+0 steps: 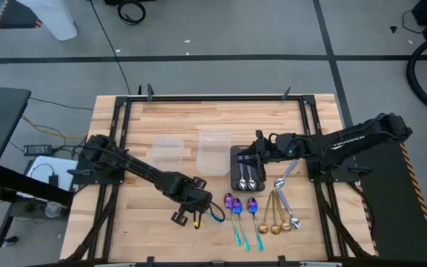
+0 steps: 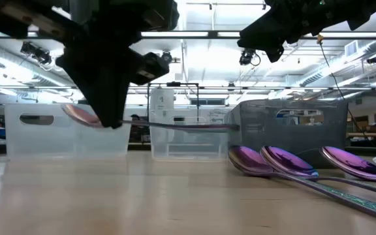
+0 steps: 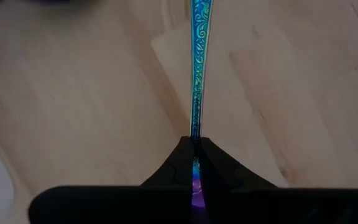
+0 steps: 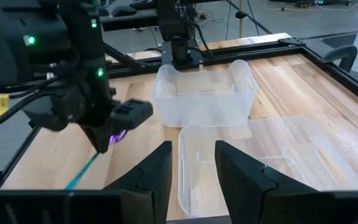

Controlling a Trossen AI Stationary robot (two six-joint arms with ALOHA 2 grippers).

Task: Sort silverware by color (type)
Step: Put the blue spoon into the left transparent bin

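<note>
While the left gripper [image 1: 199,213] was clamped shut on a purple-and-teal spoon [image 3: 197,74], holding it clear of the table [image 1: 147,237], the right gripper [image 1: 247,159] hovered over the dark tray [image 1: 235,183], fingers parted and empty.

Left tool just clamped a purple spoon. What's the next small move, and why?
Probably lift it a little and carry it toward a clear tub. The left tool is shut on the purple spoon, held just off the table, while three purple spoons remain lying unsorted.
</note>
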